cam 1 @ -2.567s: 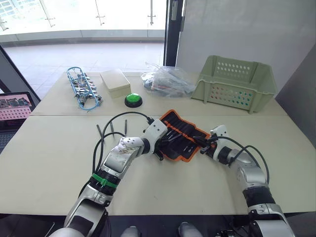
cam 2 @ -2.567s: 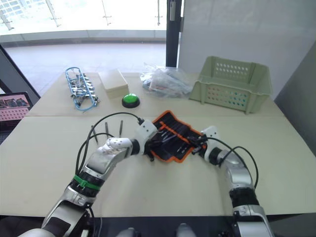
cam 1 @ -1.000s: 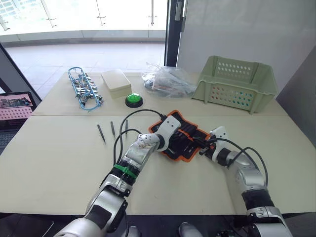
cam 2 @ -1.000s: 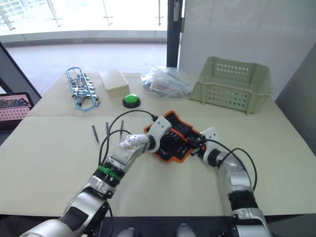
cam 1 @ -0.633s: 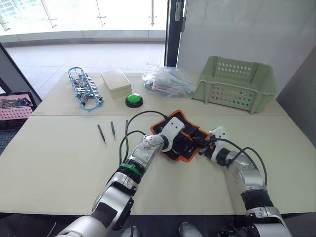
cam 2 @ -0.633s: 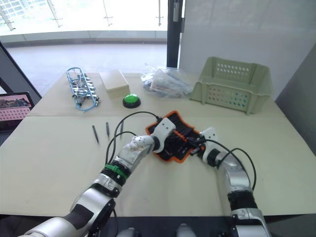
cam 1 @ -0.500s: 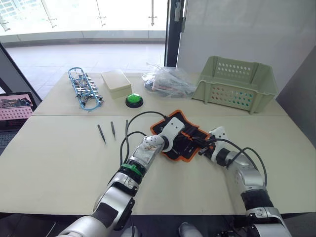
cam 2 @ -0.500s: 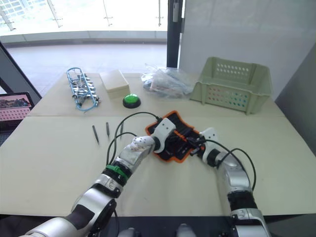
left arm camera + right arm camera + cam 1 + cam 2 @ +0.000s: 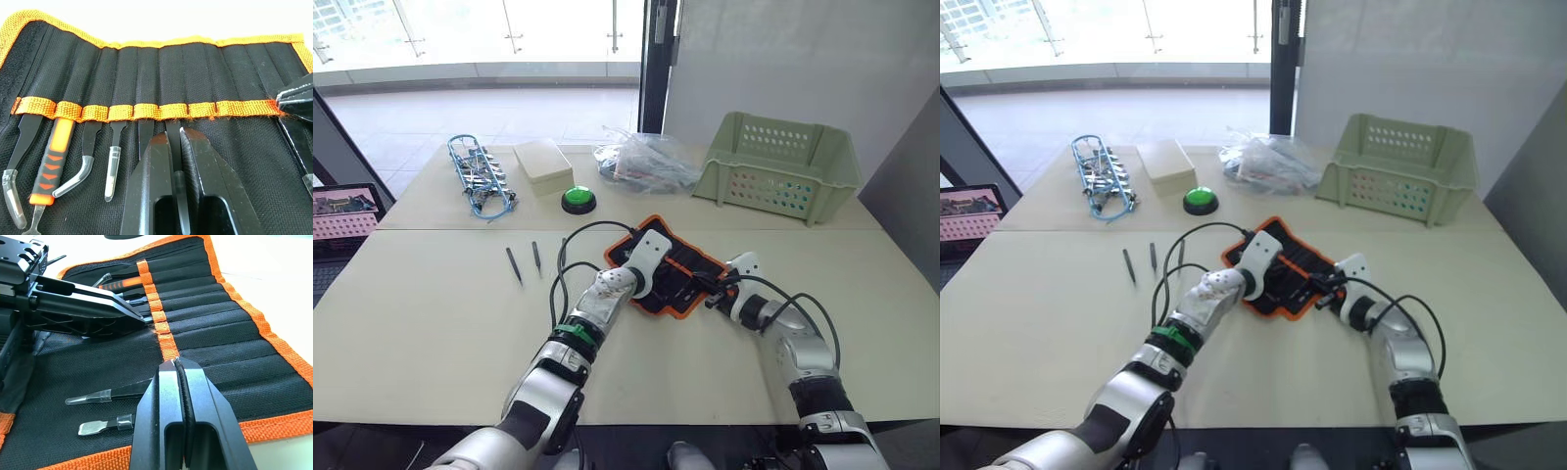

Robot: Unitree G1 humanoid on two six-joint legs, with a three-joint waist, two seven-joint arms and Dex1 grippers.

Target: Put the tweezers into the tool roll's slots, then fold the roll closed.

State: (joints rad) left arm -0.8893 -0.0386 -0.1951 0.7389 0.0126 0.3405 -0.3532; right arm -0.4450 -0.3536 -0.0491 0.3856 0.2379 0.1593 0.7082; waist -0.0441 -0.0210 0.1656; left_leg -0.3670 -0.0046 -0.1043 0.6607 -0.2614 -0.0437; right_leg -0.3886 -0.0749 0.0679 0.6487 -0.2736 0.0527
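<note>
Left arm has pushed one tweezer into a slot of the tool roll.

The left gripper, reached further over the roll than a second ago, stays shut on a tweezer entering the slots; the right gripper is closed, pinning the fabric; tweezers on the table remain, so insertion is unfinished.

A: What sort of place am I driving in?
B: Lab or test bench, I'd say. Plain beige table, green push button, blue wire bundle far left, green perforated basket far right, monitor at left edge, glass doors beyond.
</note>
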